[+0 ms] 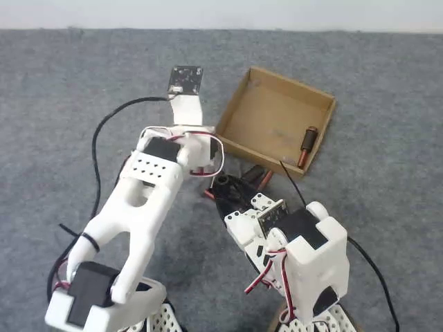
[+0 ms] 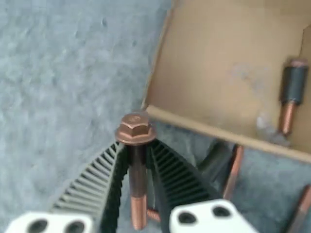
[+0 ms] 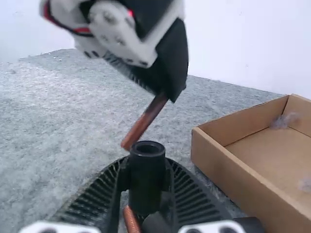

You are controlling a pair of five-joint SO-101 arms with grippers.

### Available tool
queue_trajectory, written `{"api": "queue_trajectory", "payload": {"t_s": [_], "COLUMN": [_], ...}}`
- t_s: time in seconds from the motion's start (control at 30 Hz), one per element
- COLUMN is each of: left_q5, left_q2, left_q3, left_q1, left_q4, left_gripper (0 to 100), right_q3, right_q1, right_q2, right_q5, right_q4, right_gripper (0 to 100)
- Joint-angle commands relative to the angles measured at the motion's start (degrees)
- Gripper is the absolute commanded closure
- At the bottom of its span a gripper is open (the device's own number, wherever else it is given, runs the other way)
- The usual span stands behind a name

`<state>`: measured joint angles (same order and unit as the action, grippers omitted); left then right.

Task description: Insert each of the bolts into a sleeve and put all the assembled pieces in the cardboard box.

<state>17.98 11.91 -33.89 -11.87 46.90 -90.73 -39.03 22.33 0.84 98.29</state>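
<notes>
My left gripper (image 2: 137,145) is shut on a copper bolt (image 2: 137,184), its hex head sticking out past the fingertips. My right gripper (image 3: 146,167) is shut on a black sleeve (image 3: 146,170) held upright with its bore open. In the right wrist view the left gripper's bolt (image 3: 146,119) slants down, its tip just at the sleeve's rim and a little to one side. Both grippers meet in front of the cardboard box (image 1: 239,97), near its front corner. One assembled piece (image 1: 306,146) lies inside the box against its wall.
A loose copper bolt (image 1: 265,180) lies on the grey carpet just in front of the box, and another bolt (image 2: 301,208) lies beside it. One more bolt (image 3: 131,218) shows under the held sleeve. A small board (image 1: 185,79) is mounted on the left gripper.
</notes>
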Motion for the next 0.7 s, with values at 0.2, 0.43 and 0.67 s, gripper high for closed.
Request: {"api": "queue_trajectory", "payload": {"t_s": [0.2,0.43,0.67], "left_q5": [-0.4,-0.3,-0.3], "left_q2": [1.3,4.0,19.6], "left_q3": [-1.9,-4.0,-16.1], "left_q1": [0.0,0.1,-0.1], "left_q4": [-14.2,-15.7,-22.7], "left_gripper": [99,99,99], "right_q3": [-1.5,-1.5,-1.5], "right_q1": [-0.3,-0.3,-0.4], "right_q2": [-2.8,-2.8,-2.8], "right_q5": [-0.8,-0.8,-0.8], "right_q4": [-0.1,-1.5,-2.2], "right_gripper": [99.2,99.2,99.2]}}
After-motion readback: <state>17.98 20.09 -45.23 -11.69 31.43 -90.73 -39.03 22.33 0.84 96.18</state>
